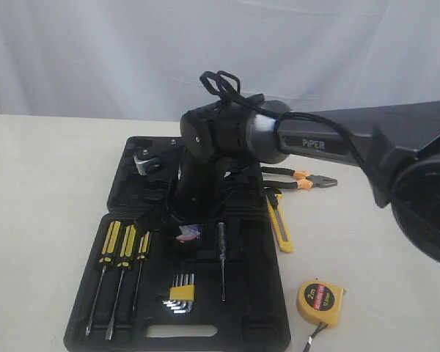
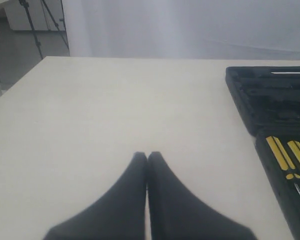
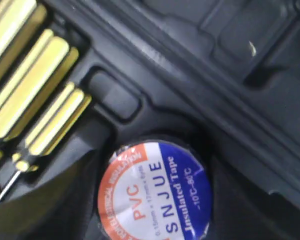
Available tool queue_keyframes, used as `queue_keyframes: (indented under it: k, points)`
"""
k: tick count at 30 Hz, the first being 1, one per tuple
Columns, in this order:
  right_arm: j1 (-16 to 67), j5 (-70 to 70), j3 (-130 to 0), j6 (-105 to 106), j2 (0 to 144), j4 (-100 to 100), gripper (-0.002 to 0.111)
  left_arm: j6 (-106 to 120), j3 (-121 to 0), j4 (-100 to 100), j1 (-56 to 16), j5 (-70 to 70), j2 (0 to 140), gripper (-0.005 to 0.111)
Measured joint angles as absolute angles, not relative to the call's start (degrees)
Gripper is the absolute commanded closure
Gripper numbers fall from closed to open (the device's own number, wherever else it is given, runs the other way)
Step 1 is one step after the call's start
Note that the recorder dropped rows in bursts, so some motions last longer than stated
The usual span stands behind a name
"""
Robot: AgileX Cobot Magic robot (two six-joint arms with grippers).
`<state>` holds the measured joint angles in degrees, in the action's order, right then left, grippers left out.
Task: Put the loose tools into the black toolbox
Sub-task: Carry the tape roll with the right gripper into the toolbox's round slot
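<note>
The black toolbox (image 1: 257,323) lies open on the table. My right gripper (image 1: 185,233) reaches down into its near half, beside the screwdriver handles. In the right wrist view the tape roll (image 3: 155,192), with a white, orange and blue label, sits between the dark fingers (image 3: 55,200), and the gripper (image 3: 155,200) is shut on it just above a round recess. The pliers (image 1: 308,178), the yellow utility knife (image 1: 279,224) and the tape measure (image 1: 320,301) lie on the table right of the case. My left gripper (image 2: 147,156) is shut and empty over bare table, left of the toolbox (image 2: 270,100).
Three yellow-and-black screwdrivers (image 1: 125,246) and a hex key set (image 1: 180,292) sit in the near half of the case, with a thin tool (image 1: 221,257) beside them. The right arm's body covers much of the far half. Bare table lies left of the case.
</note>
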<state>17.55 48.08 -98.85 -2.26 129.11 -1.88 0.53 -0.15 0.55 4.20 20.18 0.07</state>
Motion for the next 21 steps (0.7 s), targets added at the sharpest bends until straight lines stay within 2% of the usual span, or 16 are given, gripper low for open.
queue_keyframes:
  k: [21]
  points:
    - [18.1, 44.9, -99.1, -3.5, 129.6, -1.4, 0.109, 0.5, -0.1, 0.6, 4.2, 20.2, 0.1, 0.107]
